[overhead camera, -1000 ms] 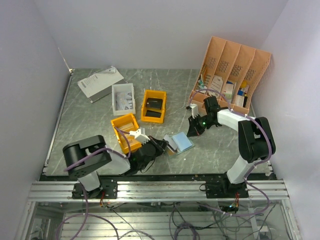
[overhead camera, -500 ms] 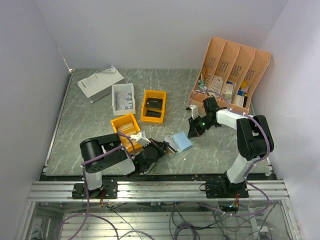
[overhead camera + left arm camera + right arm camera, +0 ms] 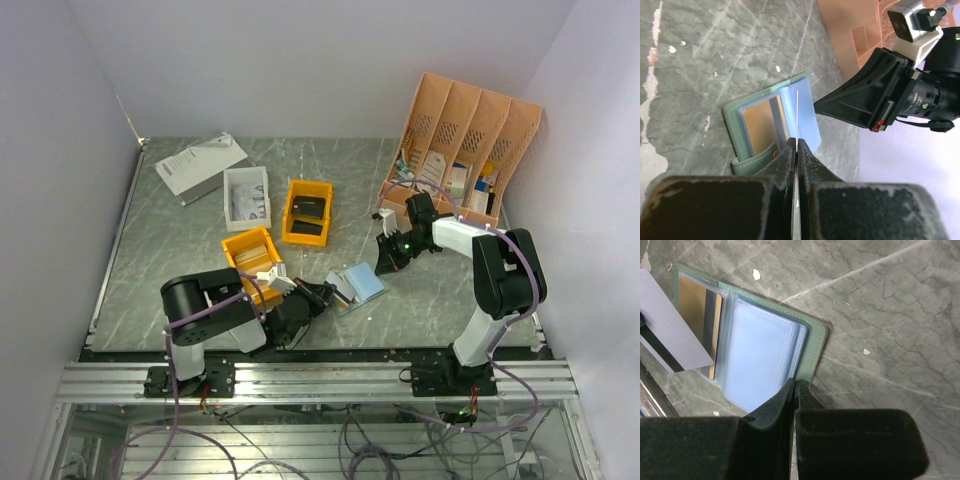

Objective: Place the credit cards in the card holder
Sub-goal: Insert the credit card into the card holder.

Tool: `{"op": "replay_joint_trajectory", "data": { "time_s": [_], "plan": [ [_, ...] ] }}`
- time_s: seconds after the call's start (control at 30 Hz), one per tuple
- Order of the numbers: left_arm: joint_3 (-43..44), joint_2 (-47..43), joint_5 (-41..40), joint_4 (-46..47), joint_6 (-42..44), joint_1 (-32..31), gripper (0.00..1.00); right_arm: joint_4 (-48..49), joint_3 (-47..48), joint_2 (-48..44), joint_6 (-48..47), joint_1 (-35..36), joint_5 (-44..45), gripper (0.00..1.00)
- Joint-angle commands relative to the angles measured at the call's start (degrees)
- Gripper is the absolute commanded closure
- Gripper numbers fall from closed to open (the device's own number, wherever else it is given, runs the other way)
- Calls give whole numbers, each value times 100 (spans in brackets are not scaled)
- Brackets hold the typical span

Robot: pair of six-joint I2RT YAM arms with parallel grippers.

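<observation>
Card holder [image 3: 760, 355] is laid open on surface [image 3: 880, 315], between arms. Card [image 3: 667, 322] is pinched edge-on in left pincer [image 3: 796, 142]. Right pincer [image 3: 794, 385], pressed together, is set at card holder's edge. Card should be lined up with pocket, then slid in slowly.

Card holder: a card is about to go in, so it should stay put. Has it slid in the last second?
No. The card holder lies at the same spot right of the yellow bin, at the same angle.

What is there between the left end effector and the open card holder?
A credit card, clamped in the left end effector, pointing at the card holder; left wrist view shows it edge-on.
</observation>
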Motion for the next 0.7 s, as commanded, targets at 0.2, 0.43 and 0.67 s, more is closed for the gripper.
{"op": "replay_joint_trajectory", "data": {
  "time_s": [0.2, 0.43, 0.67],
  "plan": [
    [363, 674, 161, 806, 87, 9, 93, 10, 48, 11, -44, -21, 29, 98],
    [494, 776, 183, 657, -13, 49, 93, 3, 50, 46, -45, -21, 31, 98],
    [415, 960, 141, 818, -268, 49, 93, -33, 69, 176, -55, -21, 132, 98]
  ]
}}
